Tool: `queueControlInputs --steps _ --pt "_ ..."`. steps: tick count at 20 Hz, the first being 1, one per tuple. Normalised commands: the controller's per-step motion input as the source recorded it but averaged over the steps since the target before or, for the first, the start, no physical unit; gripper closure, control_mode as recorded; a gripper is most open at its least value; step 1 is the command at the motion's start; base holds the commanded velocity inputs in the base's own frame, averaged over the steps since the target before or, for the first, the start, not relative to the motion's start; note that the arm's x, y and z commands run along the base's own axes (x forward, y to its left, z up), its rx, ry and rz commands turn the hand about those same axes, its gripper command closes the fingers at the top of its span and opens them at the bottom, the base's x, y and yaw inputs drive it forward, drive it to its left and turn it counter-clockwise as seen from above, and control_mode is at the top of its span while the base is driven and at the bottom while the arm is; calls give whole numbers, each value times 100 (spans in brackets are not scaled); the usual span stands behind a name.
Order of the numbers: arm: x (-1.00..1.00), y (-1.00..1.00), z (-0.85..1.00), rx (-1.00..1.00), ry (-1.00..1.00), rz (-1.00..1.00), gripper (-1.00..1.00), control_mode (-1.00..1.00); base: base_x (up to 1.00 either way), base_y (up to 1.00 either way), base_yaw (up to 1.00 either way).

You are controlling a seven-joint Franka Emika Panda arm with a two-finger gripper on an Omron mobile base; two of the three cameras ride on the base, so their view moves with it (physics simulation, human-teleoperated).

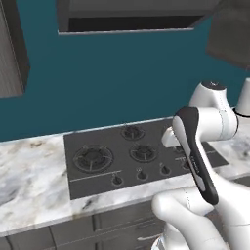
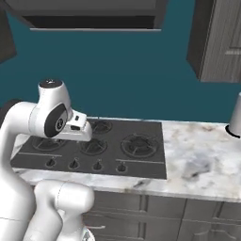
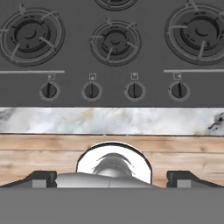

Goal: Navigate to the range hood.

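I am looking at the range hood (image 1: 129, 17), which is hanging on the teal wall (image 1: 117, 78) high above the tool (image 3: 112, 178). The tool is pointing down with its fingertips (image 3: 41, 178) spread wide, gripping nothing. Beyond the wooden surface beneath it the marble surface (image 3: 112, 120) is running across, and just beyond that the gas cooktop (image 3: 112, 52) is showing four knobs (image 3: 91, 91) below its burners (image 3: 115, 40).
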Motion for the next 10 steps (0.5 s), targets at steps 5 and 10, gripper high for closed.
queueControlInputs --steps 5,10 --pt "0 0 0 0 0 0 -100 100 6 -25 18" --pt "0 0 0 0 0 0 -100 100 -4 -17 5"
